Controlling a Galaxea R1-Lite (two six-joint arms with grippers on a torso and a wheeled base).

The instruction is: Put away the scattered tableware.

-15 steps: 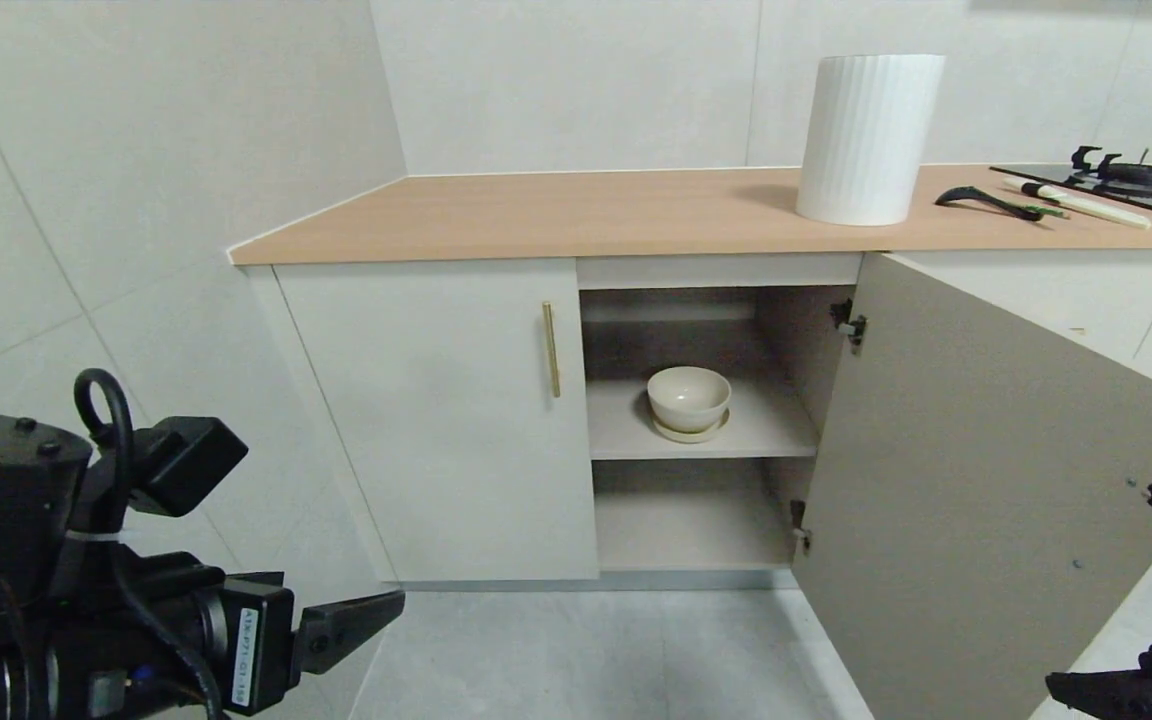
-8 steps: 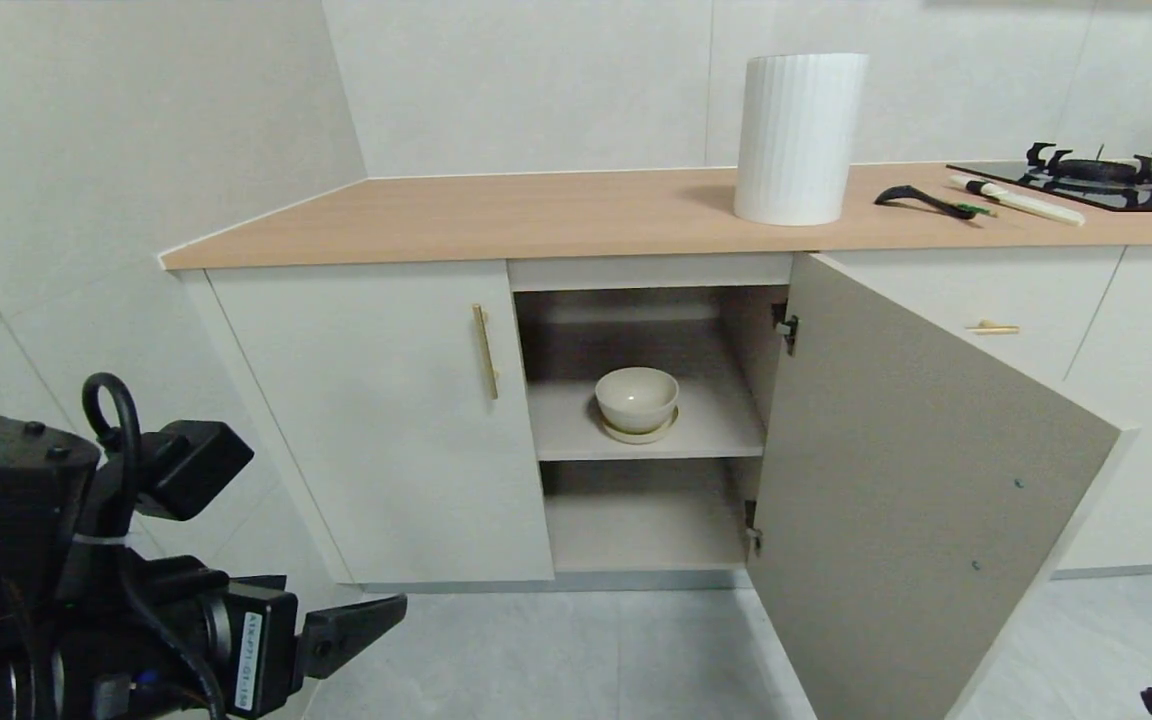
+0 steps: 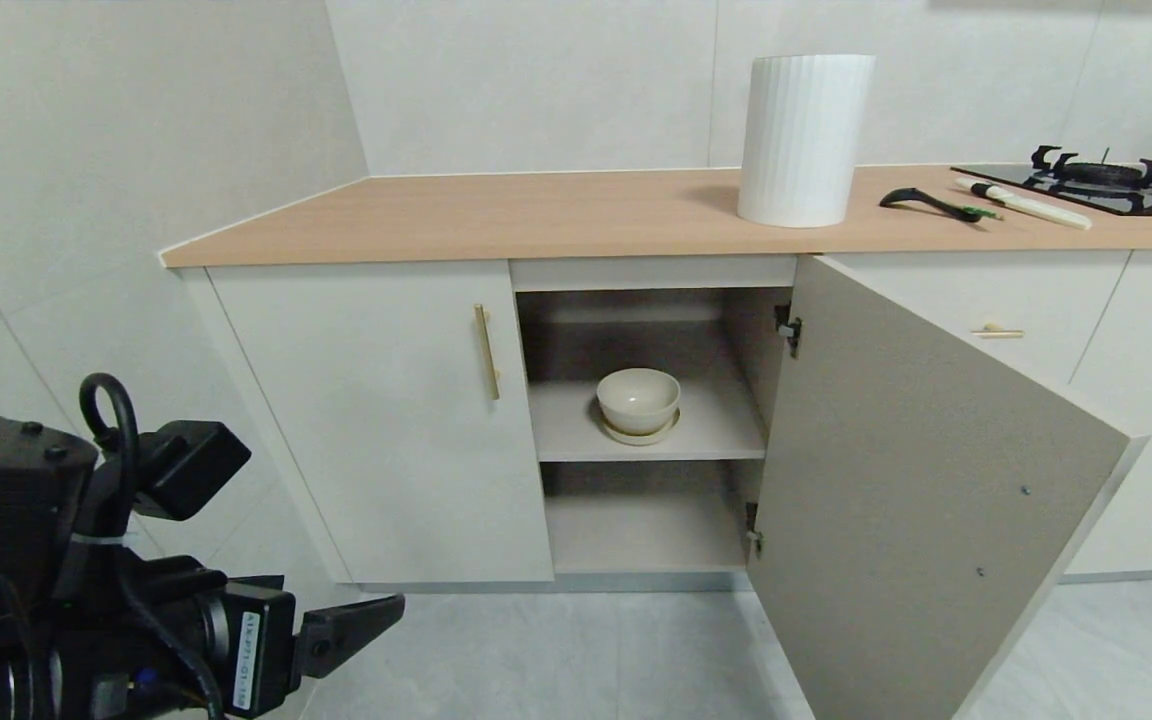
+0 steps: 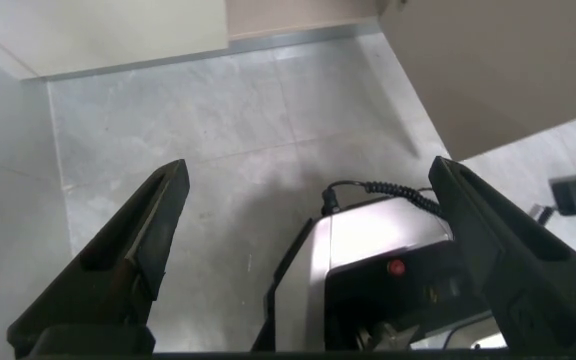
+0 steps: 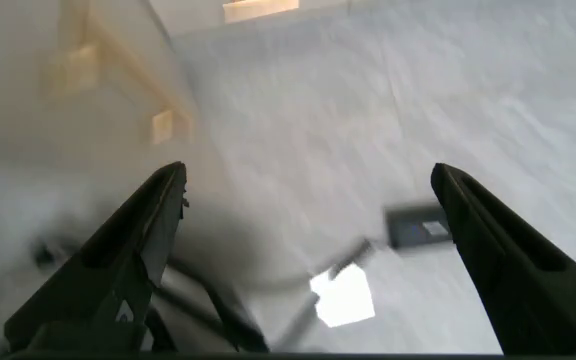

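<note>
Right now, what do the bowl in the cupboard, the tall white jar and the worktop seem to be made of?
Bowl: probably glazed ceramic; cream, with a soft sheen.
Tall white jar: matt and ribbed, ceramic or plastic; the look leaves it open.
Worktop: wood-look, perhaps laminate; even tan surface, matt.

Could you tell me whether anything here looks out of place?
A black utensil and a white utensil lie loose on the counter by the stove, and the cabinet door hangs wide open. The bowl inside sits neatly on its plate.
</note>
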